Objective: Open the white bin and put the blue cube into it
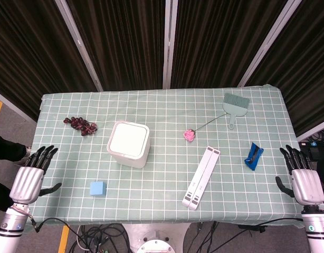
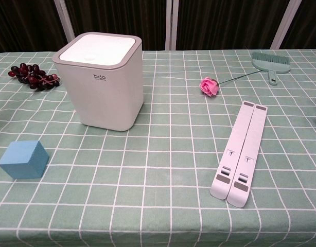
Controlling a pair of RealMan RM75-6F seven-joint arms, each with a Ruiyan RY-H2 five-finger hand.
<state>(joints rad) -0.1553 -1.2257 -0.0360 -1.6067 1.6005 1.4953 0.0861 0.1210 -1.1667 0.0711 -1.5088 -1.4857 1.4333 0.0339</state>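
Observation:
The white bin [image 1: 129,144] [image 2: 100,81] stands left of the table's middle with its flat lid closed. The blue cube [image 1: 97,188] [image 2: 24,159] lies on the cloth in front of it, nearer the left front corner. My left hand [image 1: 30,176] hovers over the table's left edge, fingers spread and empty, well left of the cube. My right hand [image 1: 303,177] hangs off the right edge, fingers spread, holding nothing. Neither hand shows in the chest view.
A bunch of dark grapes [image 1: 81,124] lies at the back left. A pink rose [image 1: 190,134], a long white folded stand [image 1: 202,177], a green hand brush [image 1: 235,106] and a blue packet [image 1: 253,156] occupy the right half of the green checked table [image 1: 162,105].

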